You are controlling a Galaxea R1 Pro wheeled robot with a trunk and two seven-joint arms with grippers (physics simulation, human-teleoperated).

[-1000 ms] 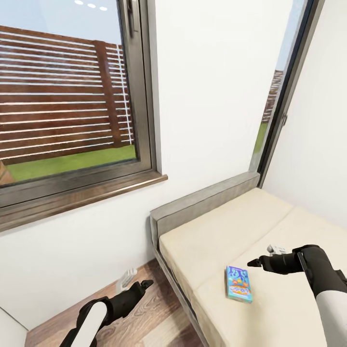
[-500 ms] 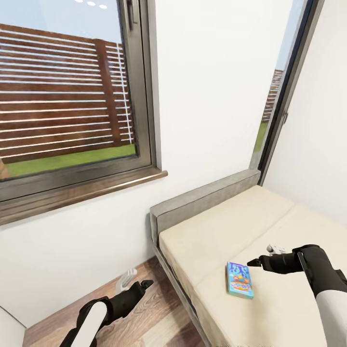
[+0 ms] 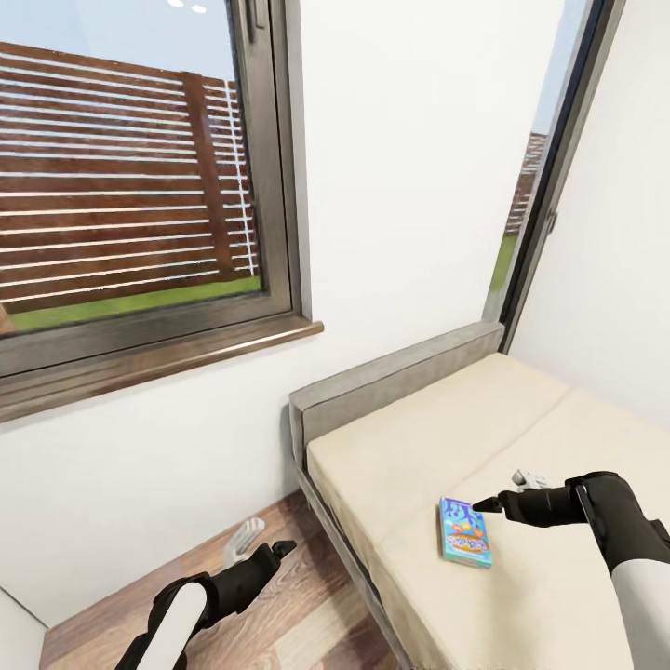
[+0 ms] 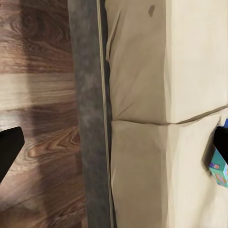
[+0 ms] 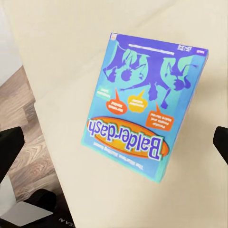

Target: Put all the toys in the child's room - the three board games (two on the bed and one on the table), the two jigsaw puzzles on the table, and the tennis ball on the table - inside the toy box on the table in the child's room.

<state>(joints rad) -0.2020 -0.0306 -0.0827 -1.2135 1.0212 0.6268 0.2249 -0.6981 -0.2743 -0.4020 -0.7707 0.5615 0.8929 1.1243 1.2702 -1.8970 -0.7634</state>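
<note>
i see a teal-blue board game (image 3: 463,532) with purple figures and an orange band at lower right, on a cream bed (image 3: 437,447) edged grey; wood-grain brown floor (image 3: 279,614) at bottom.

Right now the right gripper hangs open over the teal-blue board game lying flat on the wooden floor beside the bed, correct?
Not quite. The teal-blue board game lies flat on the bed, on its cream mattress near the edge, not on the wooden floor. The head view shows this. The rest holds: the right gripper hangs open over it, as the right wrist view confirms.
</note>
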